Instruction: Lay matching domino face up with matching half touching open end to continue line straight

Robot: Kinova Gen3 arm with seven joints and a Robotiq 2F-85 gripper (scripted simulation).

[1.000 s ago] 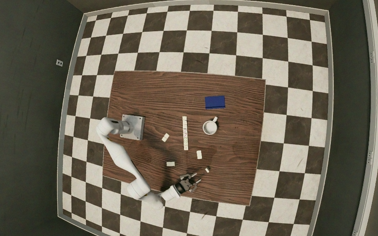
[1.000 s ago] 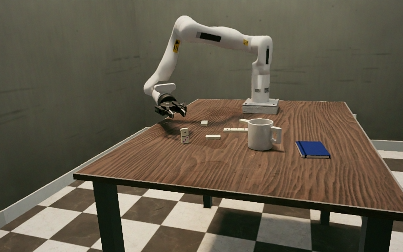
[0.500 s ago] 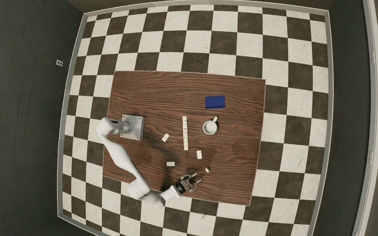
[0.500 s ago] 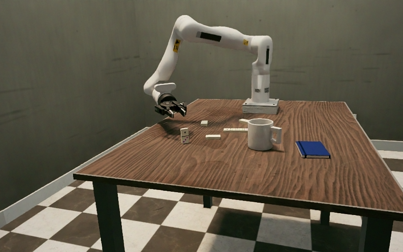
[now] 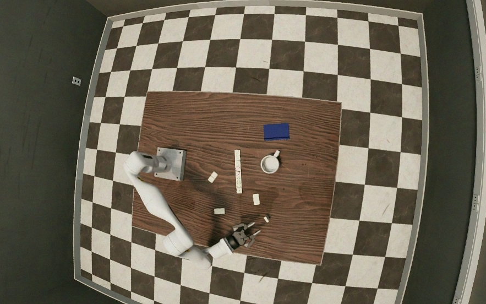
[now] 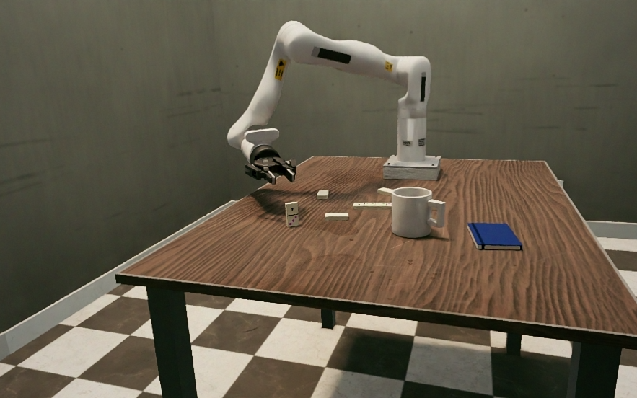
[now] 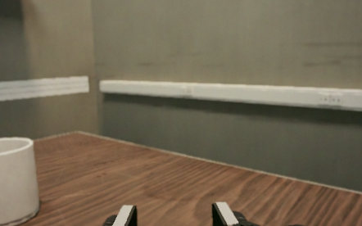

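The arm [image 6: 340,52] is glossy white with rounded, tubular links, black rectangular panels and small yellow labels whose print is too small to read. Its column stands on a grey square base plate [image 6: 412,168]. The tool [image 6: 275,170] is black, with pale inner finger pads.

Upright white domino [image 6: 291,213]: one dark pip on the upper half, several pink pips on the lower half; exact count too small to tell.
White robot arm [image 6: 280,69]: yellow warning sticker, text unreadable.
Arm base column [image 6: 406,143]: small label, print unreadable.
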